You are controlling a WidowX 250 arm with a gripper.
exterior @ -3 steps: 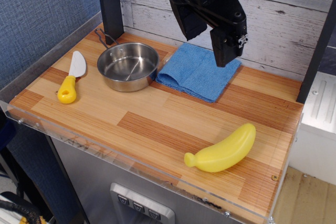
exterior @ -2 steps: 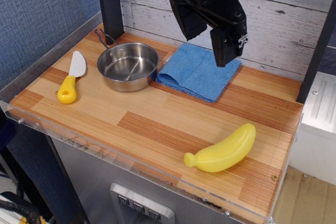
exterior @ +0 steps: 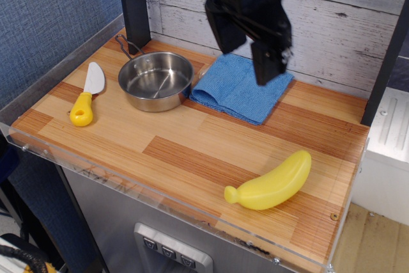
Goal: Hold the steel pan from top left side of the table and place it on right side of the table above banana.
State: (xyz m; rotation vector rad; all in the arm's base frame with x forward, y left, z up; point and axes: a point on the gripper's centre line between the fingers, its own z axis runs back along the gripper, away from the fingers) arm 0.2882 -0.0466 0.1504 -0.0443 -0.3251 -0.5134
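I see the pan (exterior: 156, 80) sitting upright at the back left of the table (exterior: 185, 151), a round, shiny steel bowl with a thin wire loop handle pointing toward the back corner, and nothing inside it that I can make out. Its right rim is just beside, perhaps touching, the folded blue cloth (exterior: 241, 86), which has a soft, ribbed weave and lies flat along the back edge. To the pan's left lies a knife (exterior: 87, 94) with a white blade and a glossy yellow handle, apart from the pan. The banana (exterior: 270, 182), smooth bright yellow plastic, plump and curved, rests near the front right corner, well apart from the pan. The tabletop is wooden planks in light and reddish-brown stripes, with a clear acrylic edge. My gripper (exterior: 246, 49) hangs above the cloth, black and blurred, its two fingers spread wide with nothing between them, clear of the pan. I can read no writing or labels anywhere.
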